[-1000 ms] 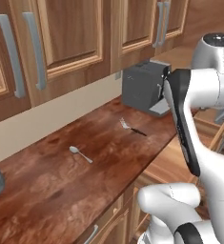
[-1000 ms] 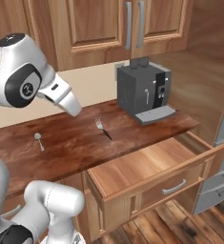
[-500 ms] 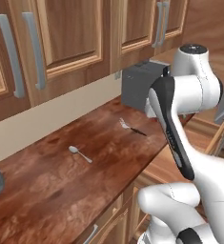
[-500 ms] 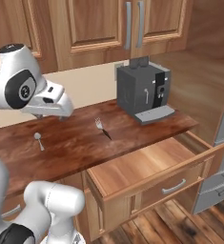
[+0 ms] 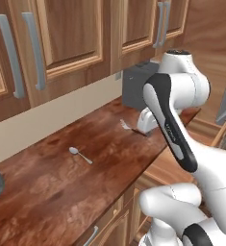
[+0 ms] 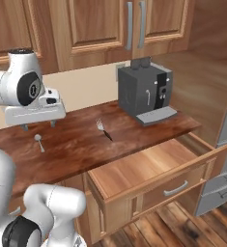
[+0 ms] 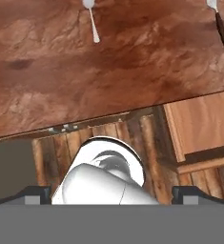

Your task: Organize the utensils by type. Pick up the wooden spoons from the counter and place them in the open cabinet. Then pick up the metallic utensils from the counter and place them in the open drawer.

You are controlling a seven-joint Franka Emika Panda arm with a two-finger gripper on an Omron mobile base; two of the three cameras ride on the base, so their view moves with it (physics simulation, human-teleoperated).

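The gripper [image 6: 37, 126] hovers with fingers spread wide and empty, just above and behind the metal spoon [image 6: 38, 142] lying on the counter [image 6: 76, 144].

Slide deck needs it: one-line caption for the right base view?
Open gripper hovers over the counter near a metal spoon; fork, coffee machine and open drawer to the right.

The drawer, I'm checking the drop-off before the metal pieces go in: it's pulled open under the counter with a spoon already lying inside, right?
Not quite. The drawer is pulled open under the counter, but it holds nothing; its wood bottom is bare in the right base view. The small spoon lies on the counter.
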